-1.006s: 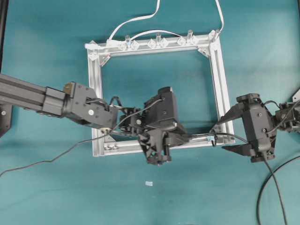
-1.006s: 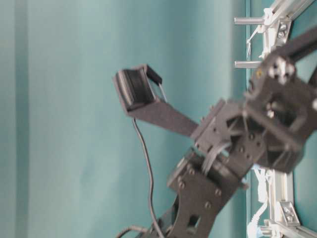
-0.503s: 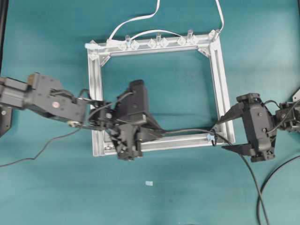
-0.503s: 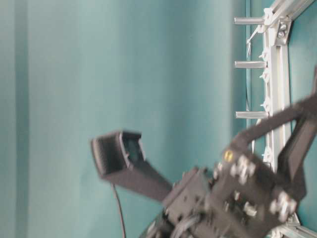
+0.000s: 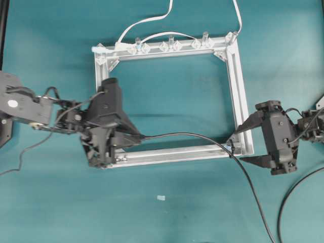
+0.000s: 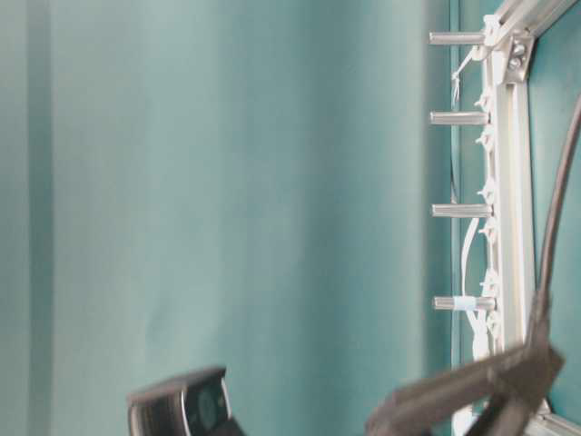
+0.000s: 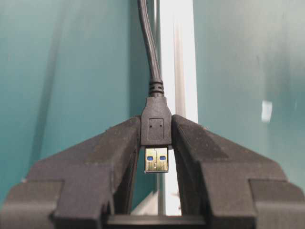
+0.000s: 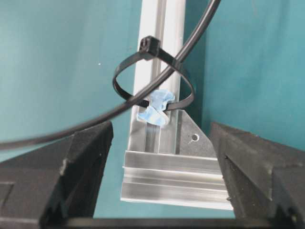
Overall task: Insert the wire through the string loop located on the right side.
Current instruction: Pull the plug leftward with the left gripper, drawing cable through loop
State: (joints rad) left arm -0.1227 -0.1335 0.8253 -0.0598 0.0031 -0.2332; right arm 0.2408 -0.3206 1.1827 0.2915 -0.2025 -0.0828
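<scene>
The wire [image 5: 192,135] is a thin black cable with a USB plug [image 7: 156,125]. My left gripper [image 7: 156,138] is shut on the plug's black body, and the metal tip points back between the fingers. In the overhead view the left gripper [image 5: 134,136] sits over the frame's lower left bar. From there the wire arcs right, passes through the string loop [image 8: 123,71] with its blue mark [image 8: 155,110], and trails off down the table. My right gripper [image 8: 159,133] stands open, straddling the frame's lower right corner [image 8: 171,176], with the loop just ahead of it.
The aluminium frame [image 5: 235,86] lies flat on the teal table. Clear clips [image 5: 169,45] and a white flat cable [image 5: 147,21] run along its far bar. A small white scrap [image 5: 161,198] lies in front of the frame. The right gripper [image 5: 237,146] sits at the frame's right corner.
My left gripper has moved left along the near bar with the plug, drawing more wire through the loop. The right gripper has stayed in place, open.
</scene>
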